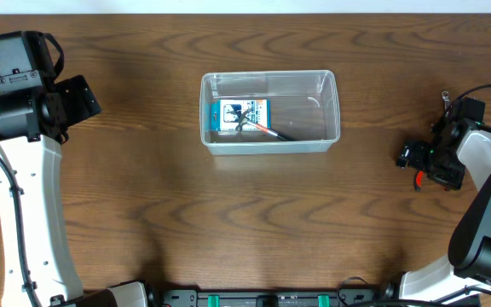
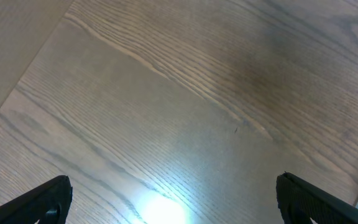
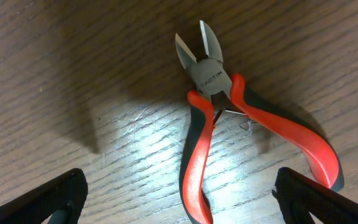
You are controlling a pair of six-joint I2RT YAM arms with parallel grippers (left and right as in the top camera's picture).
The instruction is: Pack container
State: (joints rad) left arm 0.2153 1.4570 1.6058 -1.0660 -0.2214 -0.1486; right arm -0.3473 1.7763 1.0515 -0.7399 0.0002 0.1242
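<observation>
Upper left of the overhead frame: left tool (image 1: 82,95) parked over bare desk (image 1: 228,222), well apart from everything; its wrist view shows both tips wide apart at the bottom corners with only wood grain between them, nothing held. Centre, slightly above the middle: the container (image 1: 267,147), clear plastic, upright and open-topped. Inside it, toward its left half, a blue-and-white printed box (image 1: 239,116) lies flat, and a slim dark item with a reddish streak (image 1: 268,130) lies slantwise against the box; too small to name. Right edge of the frame: right tool (image 1: 418,164) low over the desk, well apart from the container. Its wrist view shows red-handled cutters (image 3: 211,79) lying flat on the wood, blades pointing to the top of the frame, handles splayed toward the bottom. The tool's tips stand wide apart, one at each bottom corner, with only the left handle between them and no contact visible. Judgement: packing partly done, two items in, cutters not yet picked up or moved across. Overhead gives the layout and the container's contents but hides the cutters under the arm, showing barely a red speck; only the right wrist view shows their lie and brand lettering.
</observation>
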